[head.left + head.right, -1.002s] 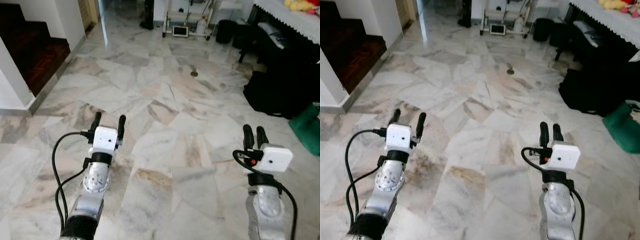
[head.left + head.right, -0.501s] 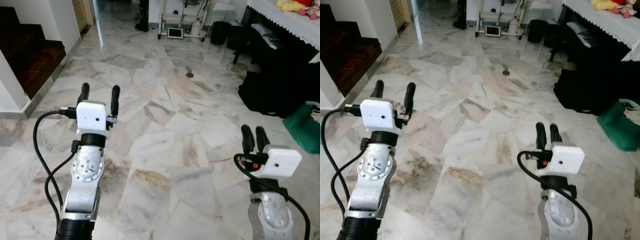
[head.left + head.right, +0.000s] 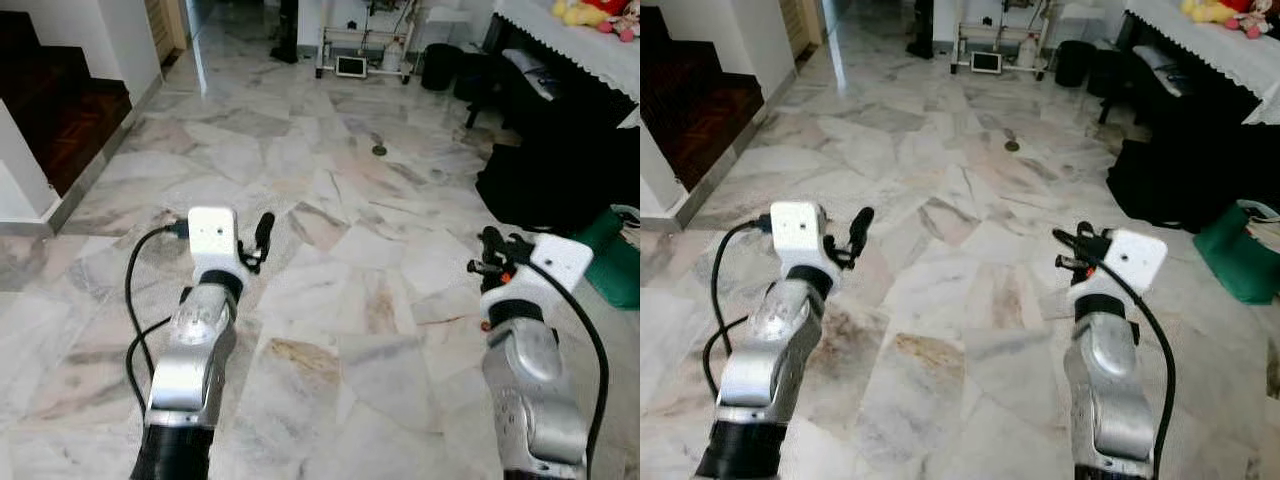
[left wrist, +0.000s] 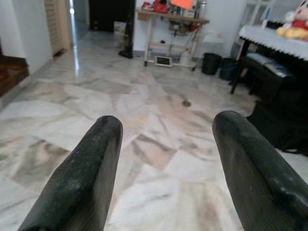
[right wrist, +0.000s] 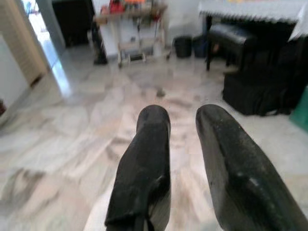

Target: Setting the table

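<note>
No tableware is in sight. My left gripper (image 3: 242, 226) is raised over the marble floor (image 3: 330, 200), left of centre, and turned sideways. Its black fingers (image 4: 91, 163) stand wide apart and open, with nothing between them. My right gripper (image 3: 497, 241) is up at about the same height on the right, tilted towards the left. Its fingers (image 5: 144, 159) are a narrow gap apart and hold nothing. A table with a white lace cloth (image 3: 590, 45) stands at the far right, with plush toys (image 3: 585, 10) on it.
Dark wooden stairs (image 3: 70, 110) and a white wall are at the left. Black bags and a bench (image 3: 545, 170) sit under the table, with a green bag (image 3: 615, 255) beside them. A small trolley (image 3: 360, 40) stands at the back. A floor drain (image 3: 379, 150) lies ahead.
My left gripper has dropped lower and turned sideways to the right. My right gripper has risen and tilted left. The camera tilted up slightly after the first frame.
</note>
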`<state>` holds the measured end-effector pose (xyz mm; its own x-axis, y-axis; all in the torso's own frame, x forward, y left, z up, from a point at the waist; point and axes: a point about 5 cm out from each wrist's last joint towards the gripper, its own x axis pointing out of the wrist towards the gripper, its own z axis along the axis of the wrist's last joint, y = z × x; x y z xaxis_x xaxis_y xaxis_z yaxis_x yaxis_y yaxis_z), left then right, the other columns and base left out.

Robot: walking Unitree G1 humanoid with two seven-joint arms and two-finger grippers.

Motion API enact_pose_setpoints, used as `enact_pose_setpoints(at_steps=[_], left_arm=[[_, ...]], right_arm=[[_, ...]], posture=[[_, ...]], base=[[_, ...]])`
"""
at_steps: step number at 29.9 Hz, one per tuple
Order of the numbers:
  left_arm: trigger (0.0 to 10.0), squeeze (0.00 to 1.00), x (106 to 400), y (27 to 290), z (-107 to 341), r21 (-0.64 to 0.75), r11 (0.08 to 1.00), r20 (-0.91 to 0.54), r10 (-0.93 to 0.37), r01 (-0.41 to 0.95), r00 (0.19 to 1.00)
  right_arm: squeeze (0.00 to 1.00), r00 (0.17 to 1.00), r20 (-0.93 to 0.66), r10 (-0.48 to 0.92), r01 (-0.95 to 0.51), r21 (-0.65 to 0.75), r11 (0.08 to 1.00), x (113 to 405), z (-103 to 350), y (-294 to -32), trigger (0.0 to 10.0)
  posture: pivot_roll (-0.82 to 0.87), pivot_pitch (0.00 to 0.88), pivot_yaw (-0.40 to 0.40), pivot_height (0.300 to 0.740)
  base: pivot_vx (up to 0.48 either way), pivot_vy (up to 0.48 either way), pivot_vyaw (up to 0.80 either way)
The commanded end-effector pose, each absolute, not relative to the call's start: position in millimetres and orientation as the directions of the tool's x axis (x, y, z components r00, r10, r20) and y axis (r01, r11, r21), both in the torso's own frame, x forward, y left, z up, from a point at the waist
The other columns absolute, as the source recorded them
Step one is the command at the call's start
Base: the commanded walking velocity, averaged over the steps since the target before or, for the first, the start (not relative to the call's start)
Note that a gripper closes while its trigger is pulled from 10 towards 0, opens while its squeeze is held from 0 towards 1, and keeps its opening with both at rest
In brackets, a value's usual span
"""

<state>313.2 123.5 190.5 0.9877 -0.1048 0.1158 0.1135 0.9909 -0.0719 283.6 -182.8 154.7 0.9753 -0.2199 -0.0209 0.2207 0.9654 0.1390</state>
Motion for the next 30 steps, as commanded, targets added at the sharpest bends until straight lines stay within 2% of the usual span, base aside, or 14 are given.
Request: enact_pose_setpoints(at_steps=[1,7,11,14,15,16,17,18,22,26,28,30], left_arm=[[10.0,0.0,314,120,188,-0.087,0.987,0.076,-0.126,0.132,0.989],[10.0,0.0,311,115,153,-0.127,0.979,-0.241,-0.188,0.161,0.952],[10.0,0.0,308,115,143,-0.126,0.979,-0.319,-0.193,0.161,0.928],[10.0,0.0,311,117,148,-0.075,0.984,-0.289,-0.178,0.164,0.941],[10.0,0.0,314,121,154,-0.027,0.987,-0.238,-0.161,0.159,0.958],[10.0,0.0,317,128,157,0.043,0.988,-0.203,-0.136,0.147,0.97],[10.0,0.0,317,128,157,0.043,0.988,-0.203,-0.136,0.147,0.97],[10.0,0.0,321,138,161,0.119,0.986,-0.148,-0.097,0.115,0.984],[10.0,0.0,324,157,175,0.238,0.97,-0.017,-0.052,0.055,0.998],[10.0,0.0,324,163,183,0.213,0.977,0.061,-0.022,0.009,0.998],[10.0,0.0,321,159,190,0.213,0.977,0.137,-0.023,-0.006,0.99],[10.0,0.0,320,157,192,0.211,0.977,0.15,-0.027,-0.006,0.988]], right_arm=[[0.0,0.971,-0.075,-0.226,0.234,0.133,0.963,284,149,-185,10.0],[0.0,0.938,-0.278,-0.205,0.235,0.079,0.969,282,128,-185,10.0],[0.0,0.912,-0.343,-0.225,0.259,0.057,0.964,279,117,-194,10.0],[0.0,0.927,-0.274,-0.258,0.274,0.024,0.961,282,126,-204,10.0],[0.0,0.941,-0.216,-0.261,0.268,0.0,0.964,284,132,-208,10.0],[0.0,0.939,-0.204,-0.278,0.287,0.016,0.958,282,130,-213,10.0],[0.0,0.939,-0.204,-0.278,0.287,0.016,0.958,282,130,-213,10.0],[0.0,0.932,-0.197,-0.305,0.318,0.037,0.947,279,127,-220,10.0],[0.0,0.938,-0.121,-0.326,0.335,0.067,0.94,276,135,-226,10.0],[0.0,0.959,-0.019,-0.284,0.285,0.073,0.956,278,146,-217,10.0],[0.0,0.971,0.073,-0.229,0.227,0.035,0.973,277,154,-205,10.0],[0.0,0.972,0.092,-0.216,0.215,0.029,0.976,277,155,-203,10.0]], posture=[[0.12,0.0,-0.098,0.74],[0.12,0.0,-0.098,0.74],[0.12,0.0,-0.094,0.74],[0.13,0.0,-0.095,0.74],[0.13,0.0,-0.094,0.74],[0.12,0.0,-0.09,0.74],[0.12,0.0,-0.09,0.74],[0.12,0.0,-0.085,0.74],[0.11,0.0,-0.075,0.74],[0.1,0.0,-0.069,0.74],[0.11,0.0,-0.068,0.74],[0.11,0.0,-0.068,0.74]], base=[[0.0,0.0,0.0],[0.0,0.0,0.0],[0.0,0.0,0.0],[0.0,0.0,0.0],[0.0,0.0,0.0],[0.0,0.0,0.0],[0.0,0.0,0.0],[0.0,0.0,0.0],[0.0,0.0,0.0],[0.0,0.0,0.0],[0.0,0.0,0.0],[0.0,0.0,0.0]])
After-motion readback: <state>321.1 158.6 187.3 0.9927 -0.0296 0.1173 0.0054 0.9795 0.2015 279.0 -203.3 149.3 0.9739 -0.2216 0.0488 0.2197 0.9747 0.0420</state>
